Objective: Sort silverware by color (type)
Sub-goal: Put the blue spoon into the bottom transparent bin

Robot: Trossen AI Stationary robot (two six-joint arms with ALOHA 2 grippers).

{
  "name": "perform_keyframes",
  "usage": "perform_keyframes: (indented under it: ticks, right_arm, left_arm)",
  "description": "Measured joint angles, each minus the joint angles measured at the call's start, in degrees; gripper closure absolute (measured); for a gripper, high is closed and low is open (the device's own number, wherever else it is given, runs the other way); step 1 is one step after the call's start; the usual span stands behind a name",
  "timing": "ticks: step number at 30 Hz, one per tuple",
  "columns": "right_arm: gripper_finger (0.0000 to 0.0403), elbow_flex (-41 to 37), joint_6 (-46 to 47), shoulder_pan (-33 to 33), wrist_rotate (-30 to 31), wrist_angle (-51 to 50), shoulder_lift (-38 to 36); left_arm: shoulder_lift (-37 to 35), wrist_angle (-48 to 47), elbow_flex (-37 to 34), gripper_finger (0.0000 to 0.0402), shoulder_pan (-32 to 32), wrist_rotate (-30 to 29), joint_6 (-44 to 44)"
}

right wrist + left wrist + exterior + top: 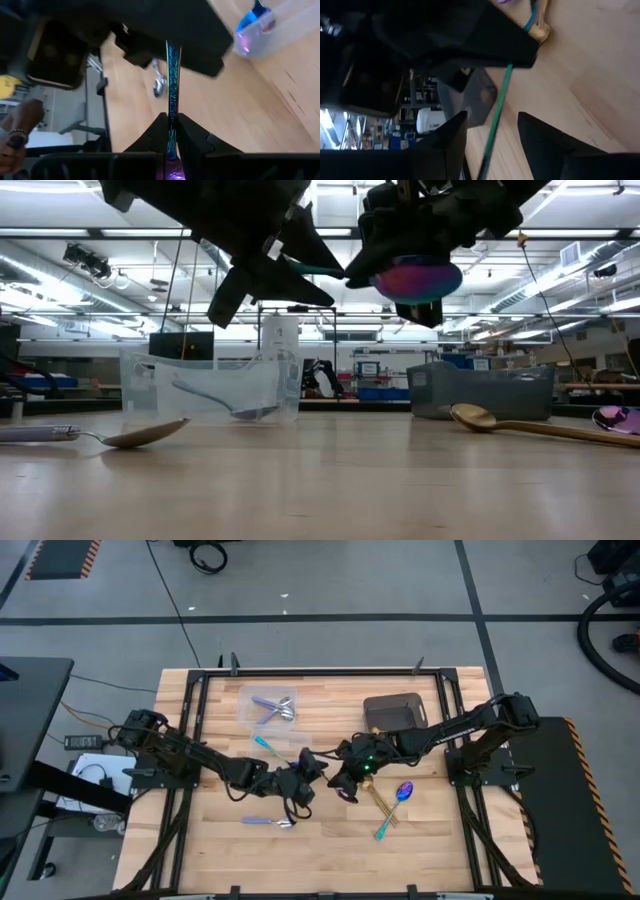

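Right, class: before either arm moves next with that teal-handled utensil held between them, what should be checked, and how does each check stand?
1. Right gripper shut on the slim teal-handled, purple-headed metal utensil: ok.
2. Utensil lifted clear of the wooden table: ok.
3. Left gripper open, the handle between its fingers: ok.
4. Left fingers touching the handle: cannot tell.
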Motion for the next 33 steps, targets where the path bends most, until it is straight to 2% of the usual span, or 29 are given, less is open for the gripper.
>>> perform_keyframes:
  ticks: [5,17,25,33]
  right_arm:
    - [0.0366,0.0,0.0,-0.2,0.0,0.1,0.0]
    - [0.0365,0.0,-0.3,-0.5,0.5,-0.2,0.0]
    - [0.0312,0.0,-1.2,-0.9,1.8,0.1,-0.1]
    - [0.025,0.0,-4.6,-1.2,2.0,0.0,-0.3]
  left_arm:
    - [0.0,0.1,0.0,0.0249,-0.1,0.3,4.0]
    - [0.0,-0.3,0.0,0.0388,-0.1,0.3,5.4]
    - [0.0,-0.4,0.0,0.0393,-0.1,1.7,4.6]
    - [-0.3,-8.2,0.0,0.0395,0.0,1.9,-5.9]
